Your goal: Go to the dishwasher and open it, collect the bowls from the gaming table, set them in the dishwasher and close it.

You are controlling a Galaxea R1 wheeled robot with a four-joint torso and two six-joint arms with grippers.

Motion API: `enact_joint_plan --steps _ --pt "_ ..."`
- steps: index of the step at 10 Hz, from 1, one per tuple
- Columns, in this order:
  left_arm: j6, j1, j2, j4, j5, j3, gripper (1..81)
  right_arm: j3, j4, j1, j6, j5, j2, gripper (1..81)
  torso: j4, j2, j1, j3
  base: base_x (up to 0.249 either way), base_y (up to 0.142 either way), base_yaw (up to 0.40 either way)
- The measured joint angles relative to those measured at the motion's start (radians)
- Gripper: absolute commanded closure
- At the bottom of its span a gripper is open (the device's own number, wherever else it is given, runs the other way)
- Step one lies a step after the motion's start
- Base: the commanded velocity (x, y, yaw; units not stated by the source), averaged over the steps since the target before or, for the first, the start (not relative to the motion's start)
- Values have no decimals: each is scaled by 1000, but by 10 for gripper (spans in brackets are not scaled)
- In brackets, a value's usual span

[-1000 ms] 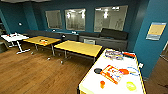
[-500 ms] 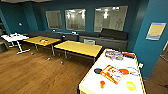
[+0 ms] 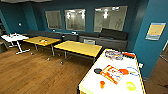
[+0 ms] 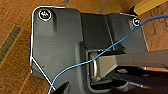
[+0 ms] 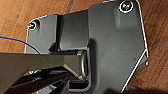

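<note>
Gaming desk (image 3: 88,83) sits at lower right of the head view, white top with a yellow-green bowl (image 3: 131,86) near its close edge, looking empty, plus a dark little dish (image 3: 97,70). Probably light, stiff and a bit slick, so best pinched by the rim. Can't tell if either tool is apart or together.

Room: teal walls (image 3: 87,5); wood floor (image 3: 37,72). Three interior windows (image 3: 75,19) showing ceiling-light reflections. Dark sofa (image 3: 100,37) along far wall. Two yellow tables (image 3: 78,48), one white table (image 3: 13,38). Poster (image 3: 155,31) on right wall.
</note>
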Motion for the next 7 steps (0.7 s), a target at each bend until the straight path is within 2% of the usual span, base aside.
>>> enact_joint_plan --steps 7 --pt "0 0 -2 0 2 -1 10 0 0 3 0 2 0 10 0 0 0 0 0 0 -228"
